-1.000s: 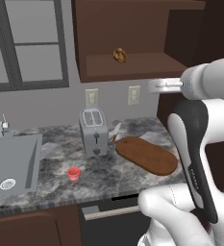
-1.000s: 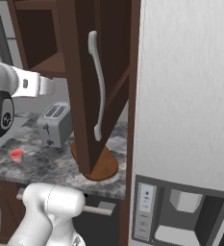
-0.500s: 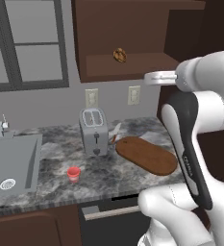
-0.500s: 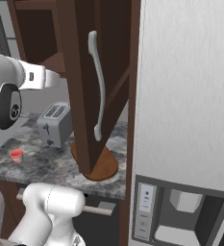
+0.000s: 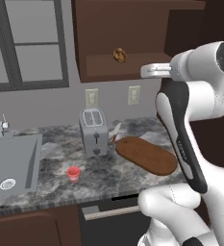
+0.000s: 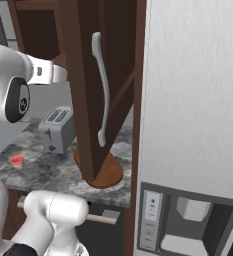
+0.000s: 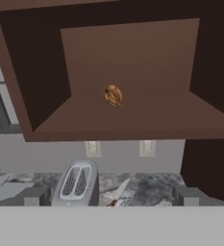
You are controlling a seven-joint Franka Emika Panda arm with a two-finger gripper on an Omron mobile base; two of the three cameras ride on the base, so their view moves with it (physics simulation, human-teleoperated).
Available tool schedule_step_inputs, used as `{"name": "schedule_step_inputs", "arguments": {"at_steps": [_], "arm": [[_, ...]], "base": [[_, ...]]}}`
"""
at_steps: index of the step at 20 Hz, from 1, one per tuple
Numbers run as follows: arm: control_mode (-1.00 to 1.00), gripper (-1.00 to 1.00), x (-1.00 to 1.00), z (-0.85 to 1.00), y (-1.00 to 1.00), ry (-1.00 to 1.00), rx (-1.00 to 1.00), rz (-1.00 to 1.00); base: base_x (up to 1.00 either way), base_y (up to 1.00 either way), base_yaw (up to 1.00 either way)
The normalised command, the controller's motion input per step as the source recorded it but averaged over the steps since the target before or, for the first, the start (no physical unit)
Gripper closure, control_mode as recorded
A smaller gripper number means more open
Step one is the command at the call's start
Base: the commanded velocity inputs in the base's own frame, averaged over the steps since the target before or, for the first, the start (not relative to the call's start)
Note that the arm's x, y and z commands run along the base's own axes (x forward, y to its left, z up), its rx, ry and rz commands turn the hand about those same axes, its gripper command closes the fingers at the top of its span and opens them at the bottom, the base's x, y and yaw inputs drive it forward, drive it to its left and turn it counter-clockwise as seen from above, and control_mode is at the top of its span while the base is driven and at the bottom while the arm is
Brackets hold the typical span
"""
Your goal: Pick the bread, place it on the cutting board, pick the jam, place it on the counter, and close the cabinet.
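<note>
The hand (image 5: 149, 71) is raised in front of the open cabinet (image 5: 132, 33), its fingers spread wide apart and holding nothing. The bread (image 7: 113, 95) sits ahead of the hand, on the cabinet shelf, well apart from the fingertips. Below the hand lies the counter (image 5: 56, 166). On it the board (image 5: 144, 154) rests flat, almost straight under the hand, with the toaster (image 5: 93, 130) just beside its end. A small red cup (image 5: 73, 173) stands nearer the sink (image 5: 10, 163). The cabinet door (image 6: 95, 85) stands swung open, handle (image 6: 103, 90) facing outward.
</note>
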Motion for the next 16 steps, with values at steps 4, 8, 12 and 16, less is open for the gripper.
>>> {"name": "schedule_step_inputs", "arguments": {"at_steps": [4,8,12,16], "arm": [[-1.0,-1.0,0.35,0.0,0.0,0.0,0.0,0.0],[-1.0,-1.0,0.39,0.0,0.0,0.0,0.0,0.0],[-1.0,-1.0,0.38,0.0,0.0,0.0,0.0,0.0],[-1.0,-1.0,0.34,0.0,0.0,0.0,0.0,0.0]], "base": [[0.0,0.0,0.0],[0.0,0.0,0.0],[0.0,0.0,0.0],[0.0,0.0,0.0]]}}
